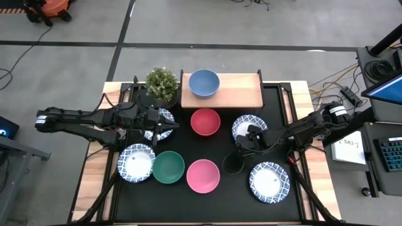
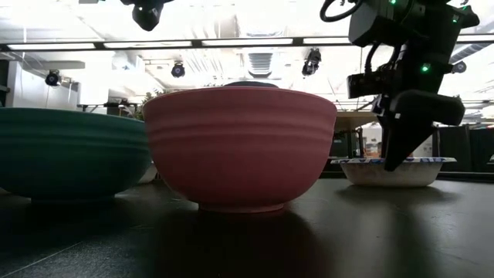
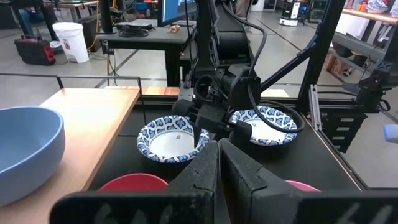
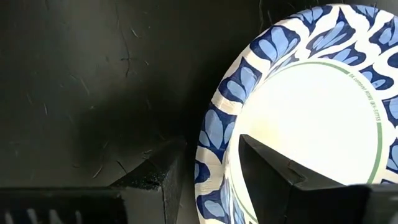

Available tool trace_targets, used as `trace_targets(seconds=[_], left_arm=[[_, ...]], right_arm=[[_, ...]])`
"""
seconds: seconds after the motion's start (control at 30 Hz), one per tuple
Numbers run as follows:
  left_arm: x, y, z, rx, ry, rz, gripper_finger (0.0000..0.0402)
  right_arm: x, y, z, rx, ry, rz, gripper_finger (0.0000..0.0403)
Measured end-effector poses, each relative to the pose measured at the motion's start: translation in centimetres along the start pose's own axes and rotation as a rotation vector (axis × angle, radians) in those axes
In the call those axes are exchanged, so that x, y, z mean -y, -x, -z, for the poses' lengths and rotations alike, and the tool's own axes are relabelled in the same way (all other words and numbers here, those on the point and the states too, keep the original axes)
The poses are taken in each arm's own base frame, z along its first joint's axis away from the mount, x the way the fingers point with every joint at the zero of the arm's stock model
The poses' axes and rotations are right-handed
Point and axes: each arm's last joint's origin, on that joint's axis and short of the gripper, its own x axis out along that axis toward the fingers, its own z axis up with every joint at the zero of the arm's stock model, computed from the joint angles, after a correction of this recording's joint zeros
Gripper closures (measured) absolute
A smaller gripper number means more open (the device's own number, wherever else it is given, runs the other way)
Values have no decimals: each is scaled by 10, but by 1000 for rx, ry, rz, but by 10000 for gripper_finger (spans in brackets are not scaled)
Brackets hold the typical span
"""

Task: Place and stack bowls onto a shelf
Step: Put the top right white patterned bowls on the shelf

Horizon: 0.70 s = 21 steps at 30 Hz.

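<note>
My right gripper (image 4: 208,165) straddles the patterned bowl's (image 4: 298,106) rim — one finger inside, one outside — just beside the red bowl (image 1: 205,121), not yet clamped, ready to pinch.

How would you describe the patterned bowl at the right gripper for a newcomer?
Find the light-wood shelf at the table's far edge. In front of its right end, beside the red bowl, sits a patterned bowl. Alone among the four patterned ones, its rim lies between the fingers of the right gripper.
</note>
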Motion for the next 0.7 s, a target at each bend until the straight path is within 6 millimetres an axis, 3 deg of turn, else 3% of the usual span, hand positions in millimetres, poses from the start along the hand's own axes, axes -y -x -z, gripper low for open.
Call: trace_targets(seconds=[0.17,0.33,0.7], left_arm=[[0,0,0,0,-6,0,402],[0,0,0,0,-6,0,402],[0,0,0,0,-13,0,402]], right_arm=[[0,0,0,-1,-24,-1,275],[0,0,0,0,-10,1,375],[0,6,-2,-2,1,-29,393]])
